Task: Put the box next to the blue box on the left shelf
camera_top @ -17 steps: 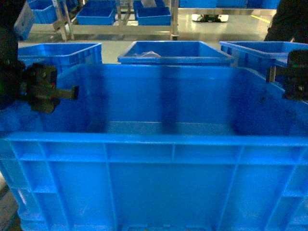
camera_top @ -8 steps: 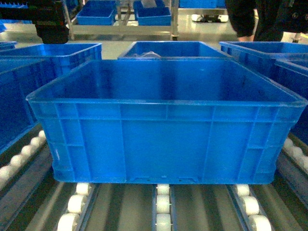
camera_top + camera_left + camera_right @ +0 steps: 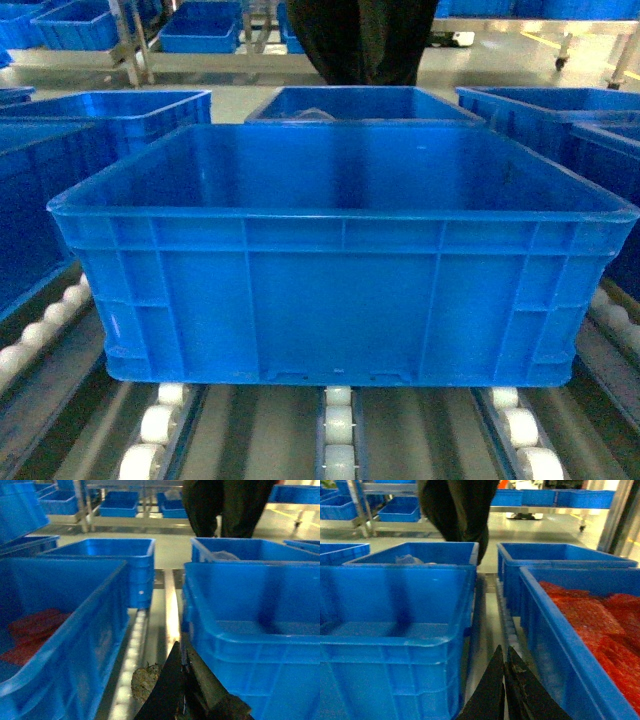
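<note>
On the silvery roller-wheel flow rack, the large bright-blue ribbed plastic crate now rests, released; left gripper and right gripper withdrawn, fingers closed on nothing; placement appears complete.

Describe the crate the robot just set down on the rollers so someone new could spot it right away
Start at the roller rack in the head view. The box sits on its middle lane, nearest the camera. Unlike the crate on its right, which is full of red material, it is empty.

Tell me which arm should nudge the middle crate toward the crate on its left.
Right, probably: the right gripper is drawn back toward the robot, to the middle crate's right, so it could push leftward. The left gripper is drawn back from the gap to close.
</note>
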{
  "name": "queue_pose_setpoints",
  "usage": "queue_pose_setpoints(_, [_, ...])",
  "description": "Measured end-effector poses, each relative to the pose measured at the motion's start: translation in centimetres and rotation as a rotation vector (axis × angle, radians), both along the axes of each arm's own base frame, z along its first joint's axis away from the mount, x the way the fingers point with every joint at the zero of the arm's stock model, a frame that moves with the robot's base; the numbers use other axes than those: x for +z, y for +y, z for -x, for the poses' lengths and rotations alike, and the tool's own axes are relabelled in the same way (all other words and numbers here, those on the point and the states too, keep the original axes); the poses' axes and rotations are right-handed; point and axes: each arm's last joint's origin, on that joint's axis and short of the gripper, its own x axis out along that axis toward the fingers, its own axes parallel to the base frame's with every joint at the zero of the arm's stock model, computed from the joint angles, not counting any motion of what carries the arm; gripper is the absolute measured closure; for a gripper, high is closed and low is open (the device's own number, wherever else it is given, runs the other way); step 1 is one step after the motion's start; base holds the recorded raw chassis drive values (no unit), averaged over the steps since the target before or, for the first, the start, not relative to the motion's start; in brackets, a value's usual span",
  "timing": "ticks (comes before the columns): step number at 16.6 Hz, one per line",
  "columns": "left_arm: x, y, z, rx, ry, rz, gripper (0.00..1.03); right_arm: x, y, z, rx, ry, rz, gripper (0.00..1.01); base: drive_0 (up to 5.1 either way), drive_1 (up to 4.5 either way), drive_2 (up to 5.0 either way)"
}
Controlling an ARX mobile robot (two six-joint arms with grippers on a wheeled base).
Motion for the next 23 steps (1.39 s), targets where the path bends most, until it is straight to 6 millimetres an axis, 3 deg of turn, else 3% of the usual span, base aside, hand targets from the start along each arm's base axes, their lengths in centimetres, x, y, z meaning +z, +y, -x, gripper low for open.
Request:
queue_pose_setpoints(4, [-1.4, 0.0, 2.0, -0.008, 0.006, 0.001, 1.01, -0.8, 0.1, 2.1, 0.011, -0.038, 0.001, 1.0, 0.0, 0.0, 0.0])
queue_pose_setpoints(9, [-1.4, 0.0, 2.7, -0.008, 0.007, 0.001, 1.01, -2.0, 0.1, 2.8, 0.012, 0.032, 0.0, 1.0, 0.0, 0.0, 0.0])
queue_pose_setpoints(23, [-0.5, 0.0, 5.5, -0.008, -0.028, 0.001, 1.01, -0.8, 0.1, 5.6, 0.011, -0.021, 0.0, 1.0, 0.0, 0.0, 0.0])
